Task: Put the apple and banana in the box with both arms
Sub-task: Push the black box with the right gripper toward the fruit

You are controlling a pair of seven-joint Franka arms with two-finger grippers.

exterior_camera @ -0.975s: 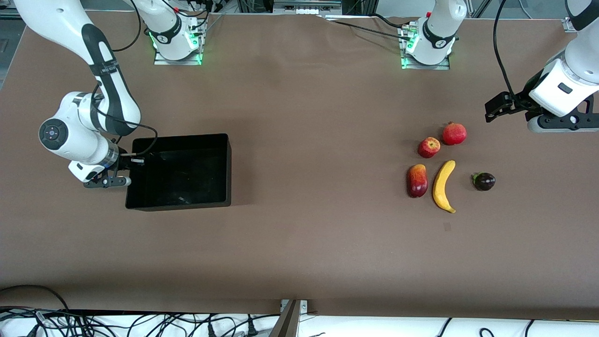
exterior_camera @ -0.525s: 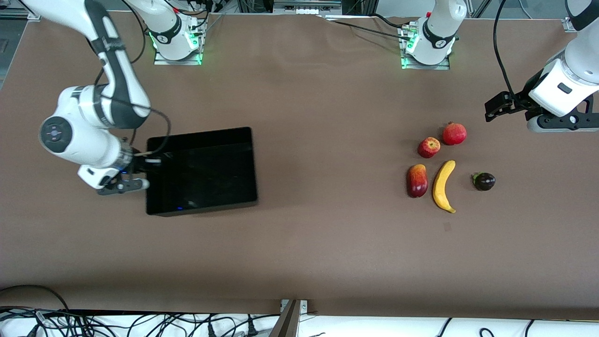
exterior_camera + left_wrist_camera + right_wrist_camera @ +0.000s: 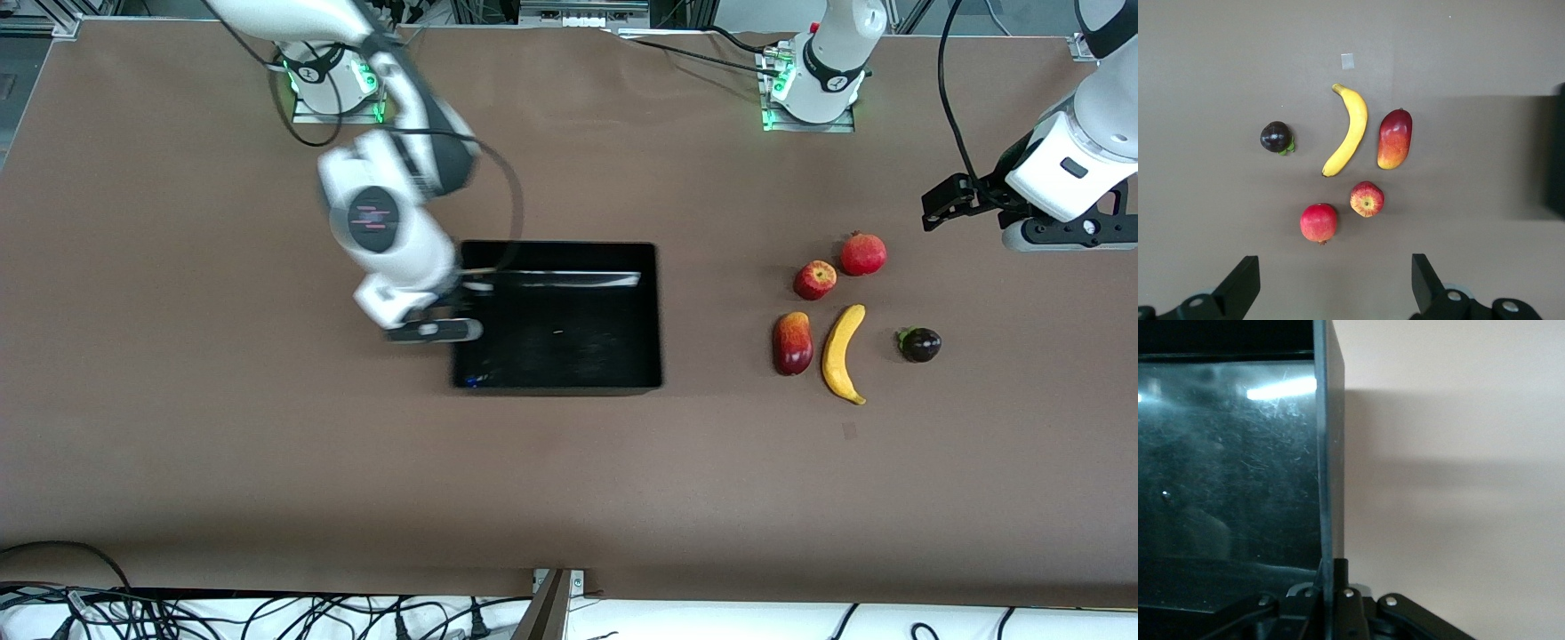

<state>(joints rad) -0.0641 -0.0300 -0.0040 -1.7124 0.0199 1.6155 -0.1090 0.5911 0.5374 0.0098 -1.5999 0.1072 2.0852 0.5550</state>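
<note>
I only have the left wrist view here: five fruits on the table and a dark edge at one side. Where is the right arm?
Observer: The right claw is shut on the box, clamped on the end wall toward the right arm's end of the table.
Operator: Anything in the box?
Observer: No fruit; the right wrist view shows only its scratched floor.
Operator: And the left arm?
Observer: The left claw is open, over bare table beside the pomegranate and apple, toward the left arm's end.
</note>
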